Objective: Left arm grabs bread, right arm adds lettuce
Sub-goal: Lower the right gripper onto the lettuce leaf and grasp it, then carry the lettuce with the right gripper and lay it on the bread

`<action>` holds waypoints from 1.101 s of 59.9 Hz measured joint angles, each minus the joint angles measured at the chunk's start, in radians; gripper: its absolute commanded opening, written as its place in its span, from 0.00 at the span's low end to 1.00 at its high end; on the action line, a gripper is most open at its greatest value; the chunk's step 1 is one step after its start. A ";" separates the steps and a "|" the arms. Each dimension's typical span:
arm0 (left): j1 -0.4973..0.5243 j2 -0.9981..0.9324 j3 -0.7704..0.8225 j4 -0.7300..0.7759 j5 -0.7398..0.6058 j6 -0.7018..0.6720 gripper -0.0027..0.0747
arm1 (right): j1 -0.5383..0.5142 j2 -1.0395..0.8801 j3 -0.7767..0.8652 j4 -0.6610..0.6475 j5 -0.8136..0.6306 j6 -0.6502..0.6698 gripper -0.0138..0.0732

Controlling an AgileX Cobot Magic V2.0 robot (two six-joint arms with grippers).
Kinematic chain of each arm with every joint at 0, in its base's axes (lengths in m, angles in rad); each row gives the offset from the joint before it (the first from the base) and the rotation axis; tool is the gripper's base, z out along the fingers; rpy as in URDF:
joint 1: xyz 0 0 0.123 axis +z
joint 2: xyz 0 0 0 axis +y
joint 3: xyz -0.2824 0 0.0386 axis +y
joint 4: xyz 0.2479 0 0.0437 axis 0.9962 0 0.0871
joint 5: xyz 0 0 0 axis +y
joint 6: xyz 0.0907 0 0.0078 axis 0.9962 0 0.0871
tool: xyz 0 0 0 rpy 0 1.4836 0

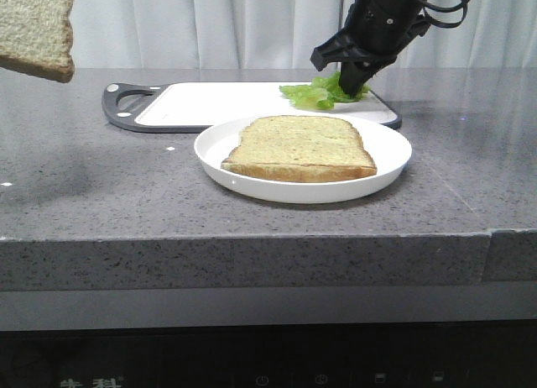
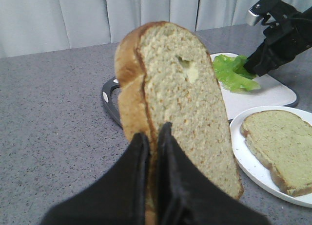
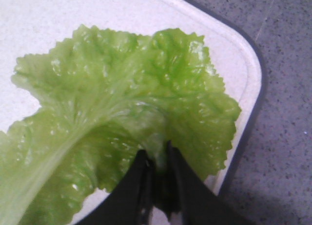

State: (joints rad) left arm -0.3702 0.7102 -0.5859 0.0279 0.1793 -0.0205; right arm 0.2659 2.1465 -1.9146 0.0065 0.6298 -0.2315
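Note:
My left gripper (image 2: 152,137) is shut on the bread (image 2: 180,103), a thick pale speckled slice with a brown crust and a small dent. It holds the bread high in the air; in the front view the bread (image 1: 33,27) shows at the top left, the gripper itself out of frame. My right gripper (image 1: 357,86) is down on the lettuce (image 1: 323,92), a bright green crinkled leaf on the cutting board. In the right wrist view the right gripper (image 3: 156,154) is pinched on the edge of the lettuce (image 3: 122,103).
A white plate (image 1: 394,157) near the table's front holds a thinner greenish-brown slice (image 1: 302,149). Behind it lies a white cutting board (image 1: 210,102) with a dark rim and handle. A white curtain hangs behind the grey table.

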 measured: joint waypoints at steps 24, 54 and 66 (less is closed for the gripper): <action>0.000 0.000 0.000 0.000 0.000 0.000 0.01 | 0.019 -0.230 0.195 0.221 -0.050 0.000 0.09; 0.000 0.000 0.000 0.000 0.000 0.000 0.01 | 0.175 -0.672 0.852 0.326 -0.327 0.024 0.09; 0.000 0.000 0.000 -0.002 0.000 0.000 0.01 | 0.179 -0.684 0.932 0.351 -0.329 0.025 0.09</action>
State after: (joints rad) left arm -0.3702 0.7102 -0.5859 0.0261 0.1793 -0.0205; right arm 0.4450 1.4628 -0.9831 0.3578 0.3004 -0.2064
